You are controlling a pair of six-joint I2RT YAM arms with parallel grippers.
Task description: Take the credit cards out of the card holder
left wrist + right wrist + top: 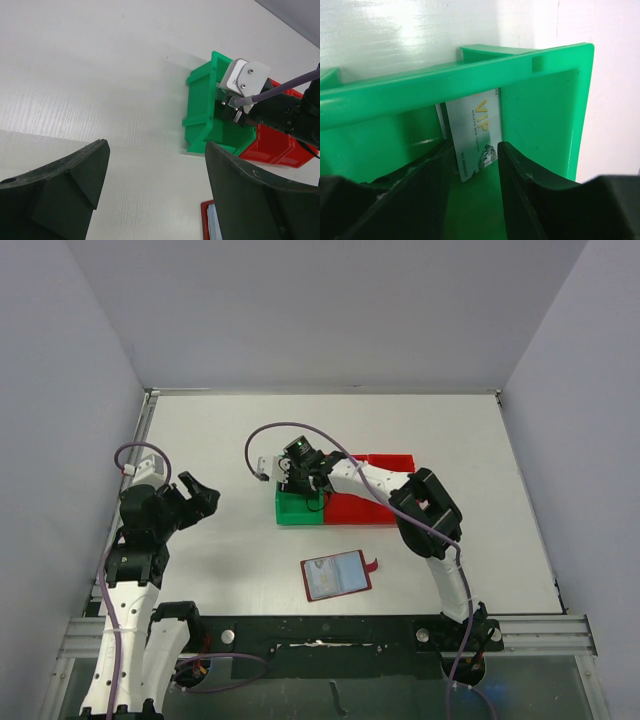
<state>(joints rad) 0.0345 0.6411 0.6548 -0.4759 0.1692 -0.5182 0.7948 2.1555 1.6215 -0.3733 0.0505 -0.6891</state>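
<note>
The card holder lies open on the table near the front, dark red with pale blue-grey inner pockets; its corner shows in the left wrist view. My right gripper reaches down into the green bin. In the right wrist view its jaws stand apart. A silver-grey credit card with gold "VIP" lettering leans against the bin wall just ahead of them, its lower corner between the fingertips. My left gripper hovers open over the left of the table, with nothing between its fingers.
A red bin sits against the green bin's right side. The green bin and red bin lie ahead of the left gripper. A thin pale edge shows behind the silver card.
</note>
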